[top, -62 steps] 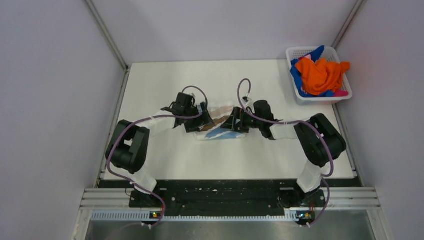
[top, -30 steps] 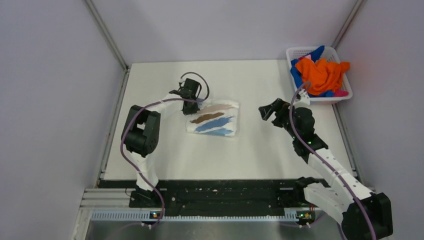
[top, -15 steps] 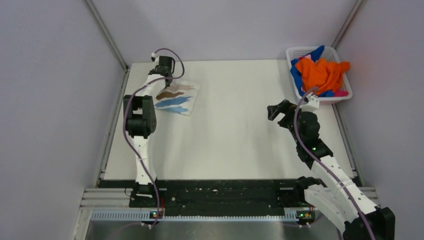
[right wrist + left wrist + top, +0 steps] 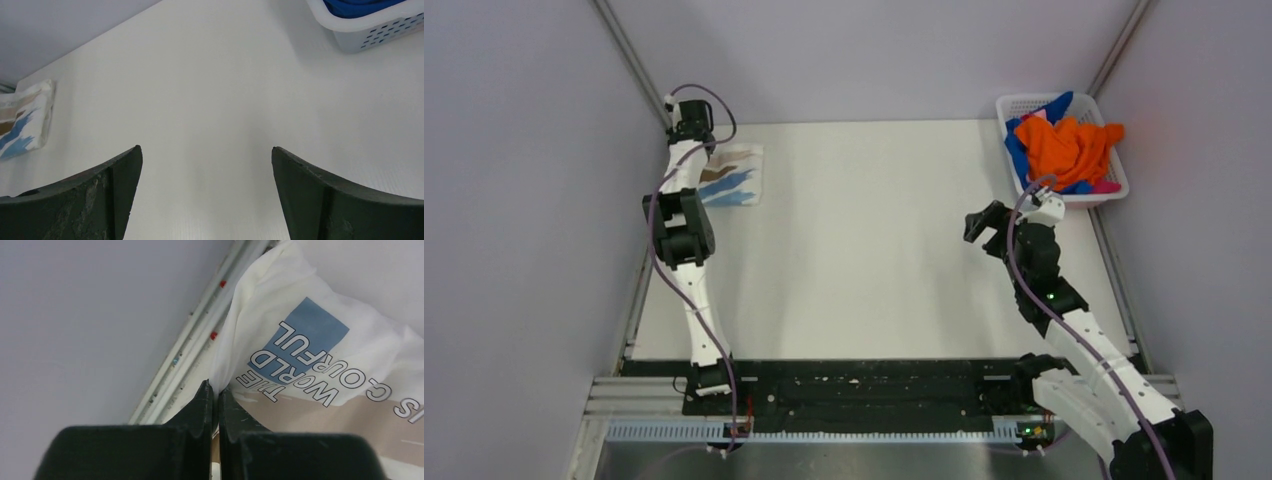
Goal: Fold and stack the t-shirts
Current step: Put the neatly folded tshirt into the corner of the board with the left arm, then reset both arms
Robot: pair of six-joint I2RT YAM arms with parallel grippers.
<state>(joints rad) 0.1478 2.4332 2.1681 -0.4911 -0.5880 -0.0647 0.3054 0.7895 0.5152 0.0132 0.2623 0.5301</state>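
We've dragged the folded white printed cloth t-shirt [image 4: 732, 176] to the bench's [image 4: 874, 240] far-left corner, left end effector [image 4: 215, 390] clenched on its edge, right end effector [image 4: 985, 222] released; orange and blue cloth shirts [image 4: 1064, 150] still unfolded in the white plastic lattice basket [image 4: 1114, 192].

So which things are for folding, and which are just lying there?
For the job: folded white cloth t-shirt with blue and brown print, pinched by the left gripper; crumpled orange, blue and pink shirts.
Just there: white plastic lattice basket; white table.
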